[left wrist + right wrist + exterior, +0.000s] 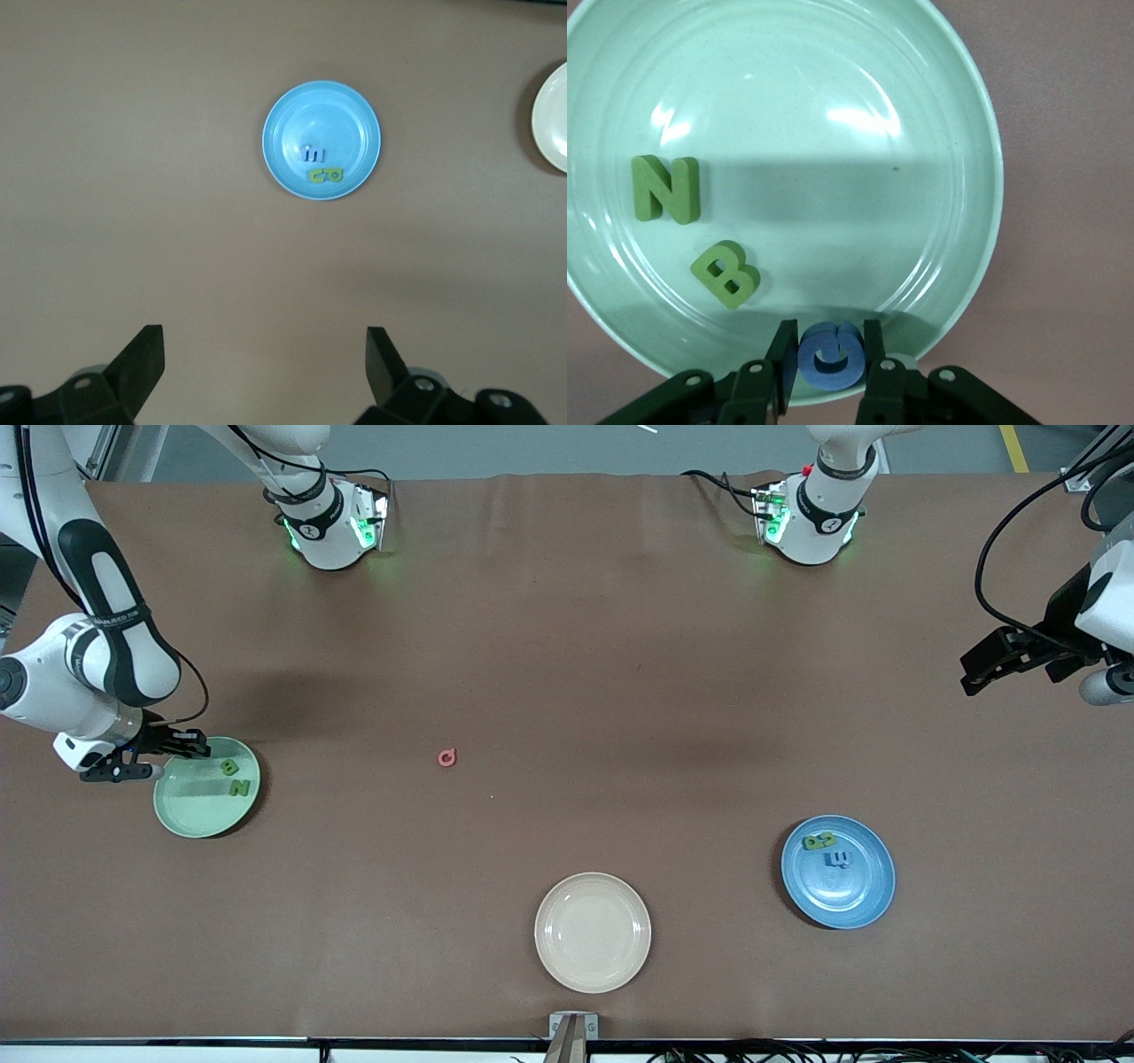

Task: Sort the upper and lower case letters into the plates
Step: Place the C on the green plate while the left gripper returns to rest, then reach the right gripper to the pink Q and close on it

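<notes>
Right claw (pixel 826 363) gripping blue letter (pixel 827 356) over mint plate (pixel 182 819) holding 2; left claw (pixel 264 363) open, waiting; red letter (pixel 447 758) unsorted.

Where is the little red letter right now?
The red letter lies alone on the bare brown table, between the mint green plate and the blue plate, farther from the front camera than the cream plate.

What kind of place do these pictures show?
Probably a robotics lab workbench: two white robot arms are mounted along a table under brown covering, cables run along its edge, and small toy letters lie sorted in a pale mint green round plastic plate.
</notes>
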You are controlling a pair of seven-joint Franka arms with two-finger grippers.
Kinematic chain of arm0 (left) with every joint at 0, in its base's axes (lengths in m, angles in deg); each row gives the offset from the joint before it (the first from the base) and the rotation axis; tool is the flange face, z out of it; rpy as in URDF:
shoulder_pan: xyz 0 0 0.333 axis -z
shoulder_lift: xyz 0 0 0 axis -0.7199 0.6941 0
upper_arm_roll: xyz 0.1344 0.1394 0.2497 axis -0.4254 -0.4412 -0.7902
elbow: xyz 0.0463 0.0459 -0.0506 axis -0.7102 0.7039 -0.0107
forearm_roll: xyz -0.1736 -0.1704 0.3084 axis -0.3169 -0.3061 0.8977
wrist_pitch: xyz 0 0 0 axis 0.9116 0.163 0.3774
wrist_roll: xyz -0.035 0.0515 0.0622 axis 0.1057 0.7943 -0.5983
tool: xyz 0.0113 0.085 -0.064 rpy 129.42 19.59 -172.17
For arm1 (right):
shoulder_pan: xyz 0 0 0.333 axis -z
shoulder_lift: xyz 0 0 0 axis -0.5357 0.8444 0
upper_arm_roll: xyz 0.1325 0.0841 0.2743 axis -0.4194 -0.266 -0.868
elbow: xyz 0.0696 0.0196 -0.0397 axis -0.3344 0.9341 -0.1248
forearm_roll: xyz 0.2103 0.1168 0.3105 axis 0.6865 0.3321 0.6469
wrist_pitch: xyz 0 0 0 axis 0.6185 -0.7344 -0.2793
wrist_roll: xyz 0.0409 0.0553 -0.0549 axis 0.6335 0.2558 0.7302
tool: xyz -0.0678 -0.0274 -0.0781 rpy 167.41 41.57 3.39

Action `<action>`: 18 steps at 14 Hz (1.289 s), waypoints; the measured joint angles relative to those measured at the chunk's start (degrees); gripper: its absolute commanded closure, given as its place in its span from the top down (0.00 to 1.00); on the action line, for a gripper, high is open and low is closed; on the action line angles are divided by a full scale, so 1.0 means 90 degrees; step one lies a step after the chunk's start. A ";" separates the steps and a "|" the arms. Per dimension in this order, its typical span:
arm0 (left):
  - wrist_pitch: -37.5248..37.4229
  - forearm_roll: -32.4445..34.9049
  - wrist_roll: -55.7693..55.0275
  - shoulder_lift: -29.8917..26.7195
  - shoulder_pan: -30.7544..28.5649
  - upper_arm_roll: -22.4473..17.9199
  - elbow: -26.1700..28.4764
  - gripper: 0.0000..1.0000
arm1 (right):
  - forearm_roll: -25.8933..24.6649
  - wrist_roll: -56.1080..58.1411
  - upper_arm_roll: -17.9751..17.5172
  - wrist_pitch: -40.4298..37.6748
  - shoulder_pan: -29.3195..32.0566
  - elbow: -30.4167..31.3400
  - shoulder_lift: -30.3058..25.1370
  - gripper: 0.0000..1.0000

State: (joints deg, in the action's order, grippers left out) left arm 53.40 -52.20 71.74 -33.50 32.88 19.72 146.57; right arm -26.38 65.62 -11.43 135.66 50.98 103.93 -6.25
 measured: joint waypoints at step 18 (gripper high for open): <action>-0.0635 -0.0346 0.0753 -0.1014 0.1148 -0.1388 0.0750 1.00 | 0.0010 -0.6612 -0.0306 -0.3070 -0.4047 -0.1963 -0.0925 1.00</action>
State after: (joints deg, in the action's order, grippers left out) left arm 47.68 -55.32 78.52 -42.62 43.21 7.23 153.32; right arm -26.29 6.11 -14.19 108.03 14.56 86.26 -14.58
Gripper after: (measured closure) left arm 0.000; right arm 0.000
